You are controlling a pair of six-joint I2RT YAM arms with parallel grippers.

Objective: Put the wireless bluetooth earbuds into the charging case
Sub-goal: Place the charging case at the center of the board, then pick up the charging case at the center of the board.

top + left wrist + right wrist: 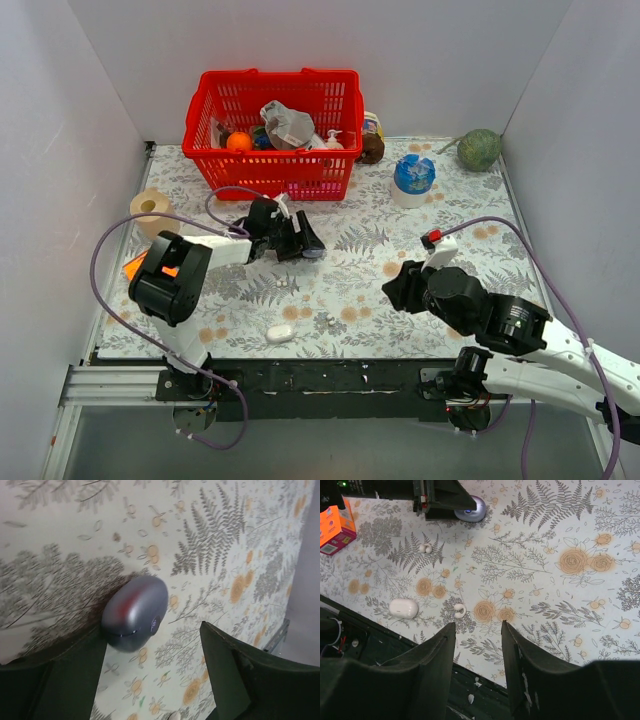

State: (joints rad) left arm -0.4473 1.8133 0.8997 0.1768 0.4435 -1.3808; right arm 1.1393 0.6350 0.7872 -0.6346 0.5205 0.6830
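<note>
The charging case, a closed blue-grey rounded shell, lies on the fern-print cloth. My left gripper stands open around it; the case rests against the left finger and is well apart from the right finger. From above the case shows at the tip of the left gripper. Two small white earbuds lie loose: one earbud near the front edge, the other earbud nearer the left gripper. My right gripper hovers open over the front edge, holding nothing.
A white pill-shaped case lies near the front edge. A red basket full of items stands at the back. A paper roll and an orange box sit left; a blue-white container and a green melon back right.
</note>
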